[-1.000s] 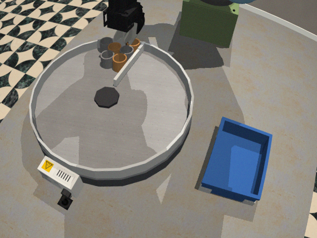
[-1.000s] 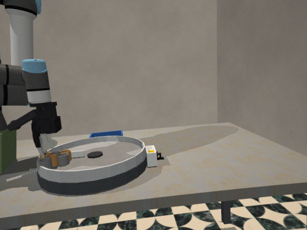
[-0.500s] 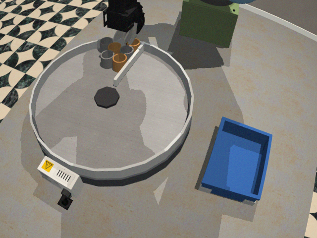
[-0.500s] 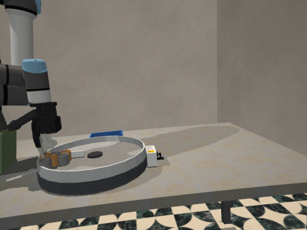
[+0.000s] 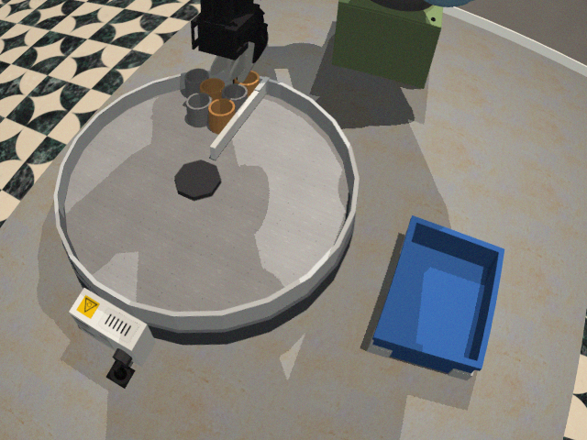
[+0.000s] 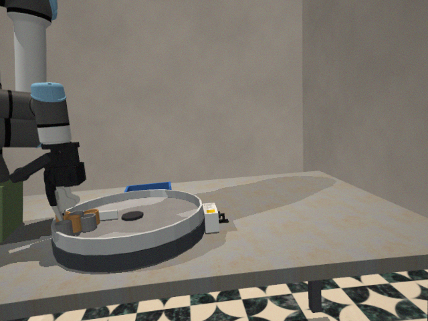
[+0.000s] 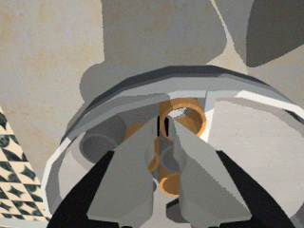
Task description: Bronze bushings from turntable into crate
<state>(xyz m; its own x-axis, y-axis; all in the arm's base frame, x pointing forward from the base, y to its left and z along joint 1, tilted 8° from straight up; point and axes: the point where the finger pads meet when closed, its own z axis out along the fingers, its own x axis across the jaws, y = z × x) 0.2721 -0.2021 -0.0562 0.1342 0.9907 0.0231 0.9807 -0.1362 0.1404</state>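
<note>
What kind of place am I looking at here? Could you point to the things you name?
Probably a small robotic sorting workstation: a black two-jaw pincer [image 5: 235,79] [image 6: 62,215] [image 7: 161,117] reaches into a round grey-rimmed turntable [image 5: 199,322] [image 6: 138,244] [image 7: 142,85] of bushings, with a blue rectangular crate [image 5: 395,284] [image 6: 148,186] nearby.
</note>
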